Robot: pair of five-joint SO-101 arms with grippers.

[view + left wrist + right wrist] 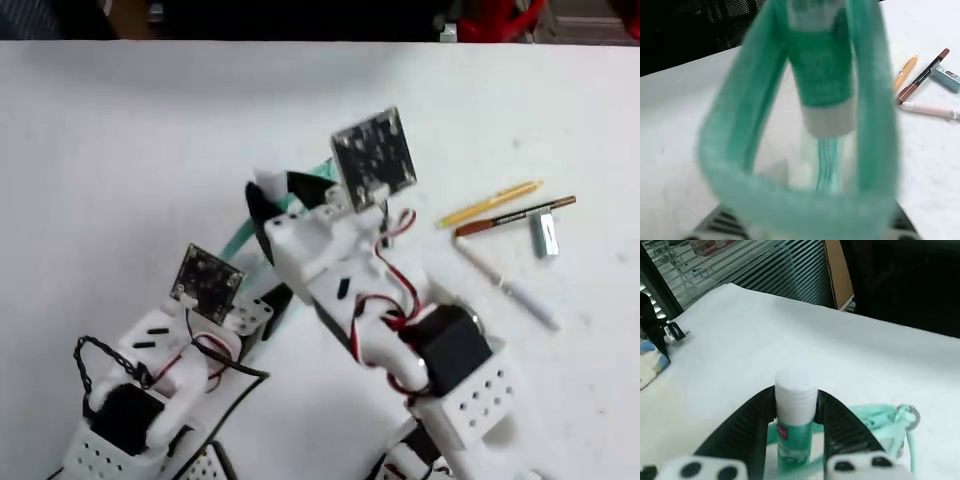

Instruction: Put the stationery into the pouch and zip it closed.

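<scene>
One glue stick (792,440) | right gripper (796,394) clamped on it | long axis across the fingers, end opposite the white cap leading | leading end at pouch (742,100) mouth

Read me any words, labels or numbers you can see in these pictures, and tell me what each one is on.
Nothing here can be read.
On the glue stick: pale print and a red patch on its green label, too blurred to read.
On the brown pen: a dark printed strip along the barrel, too small to read.
</scene>
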